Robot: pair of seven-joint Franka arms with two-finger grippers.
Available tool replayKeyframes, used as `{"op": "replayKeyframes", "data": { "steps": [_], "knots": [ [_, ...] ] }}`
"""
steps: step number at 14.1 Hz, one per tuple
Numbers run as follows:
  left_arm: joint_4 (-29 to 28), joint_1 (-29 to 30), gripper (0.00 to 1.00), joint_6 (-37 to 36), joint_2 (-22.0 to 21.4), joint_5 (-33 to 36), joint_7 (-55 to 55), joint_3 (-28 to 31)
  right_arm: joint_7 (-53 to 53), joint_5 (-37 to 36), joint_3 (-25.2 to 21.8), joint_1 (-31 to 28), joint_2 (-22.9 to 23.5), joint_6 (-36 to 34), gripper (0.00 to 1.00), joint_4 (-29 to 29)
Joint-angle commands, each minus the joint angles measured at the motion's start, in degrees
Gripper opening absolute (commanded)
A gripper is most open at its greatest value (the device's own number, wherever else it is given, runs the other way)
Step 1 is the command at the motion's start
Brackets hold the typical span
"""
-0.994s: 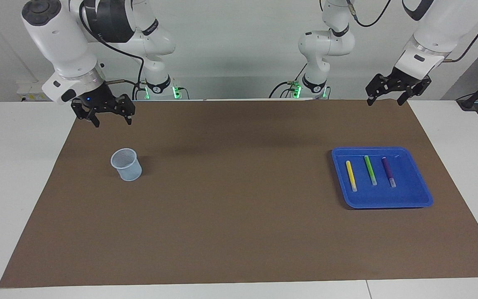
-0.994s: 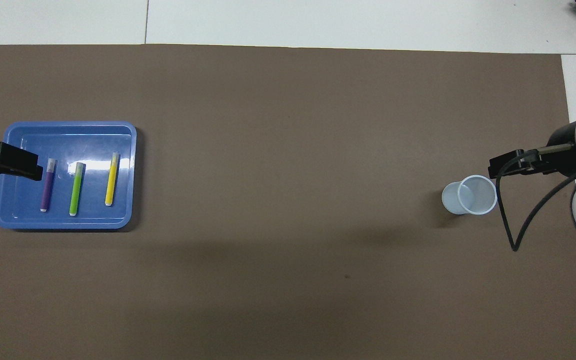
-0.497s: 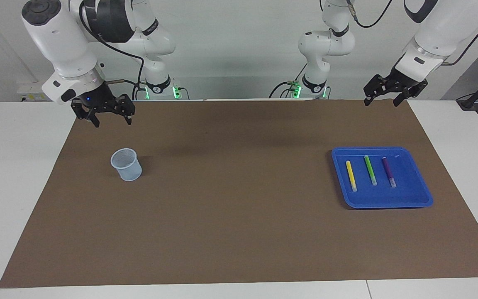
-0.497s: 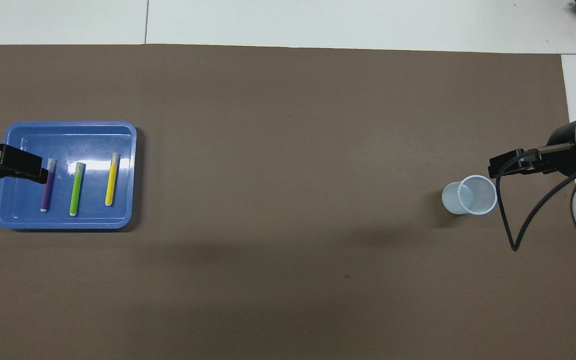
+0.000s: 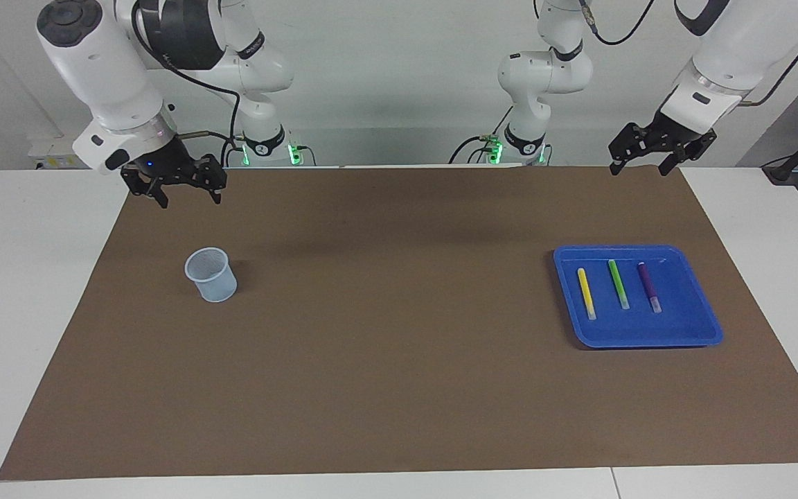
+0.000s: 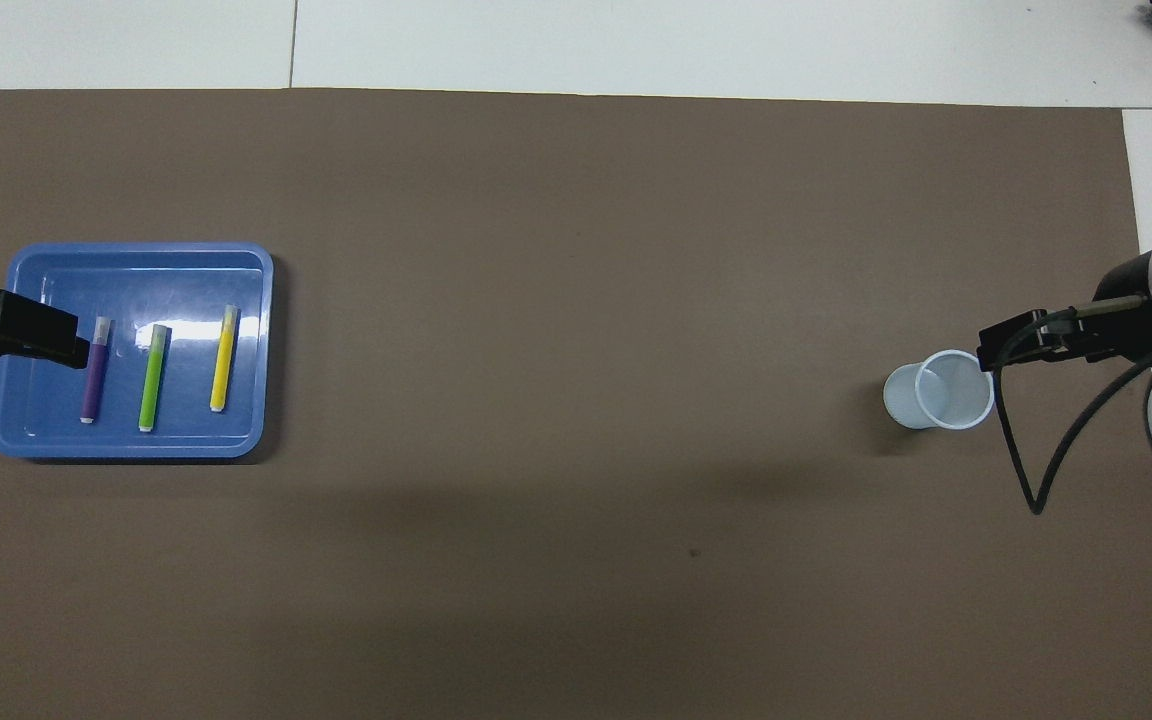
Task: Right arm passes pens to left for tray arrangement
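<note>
Lying side by side in a shallow blue tray are three short marker pens: a yellow pen, a green pen and a purple pen. They are roughly parallel and apart from one another, each with its pale end pointing away from the robots. The green pen is in the middle, the yellow one is toward the middle of the tabletop, and the purple one is toward the tray's outer rim. The tray sits on a brown mat that covers most of the white tabletop, at the left arm's end.

The left hand hangs in the air over the mat's edge nearest the robots, above and well apart from the tray. Its fingers are spread and it holds nothing.

The right hand hangs over the mat at the right arm's end, also with fingers spread and nothing between them. A small pale blue cup stands upright on the mat at that same end. In the overhead view, nothing shows inside the cup.
</note>
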Motion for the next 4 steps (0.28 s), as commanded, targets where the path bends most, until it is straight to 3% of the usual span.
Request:
{"op": "replayKeyframes", "data": {
  "steps": [1, 4],
  "knots": [
    [-1.40, 0.29, 1.00, 0.16, -1.40, 1.11, -0.68, -0.46, 0.36, -1.20, -0.41, 0.52, 0.32, -1.29, 1.00, 1.26],
    [-1.49, 0.21, 1.00, 0.17, -1.49, 1.02, -0.68, -0.46, 0.36, -1.20, -0.59, 0.52, 0.14, -0.76, 1.00, 1.18]
  ]
}}
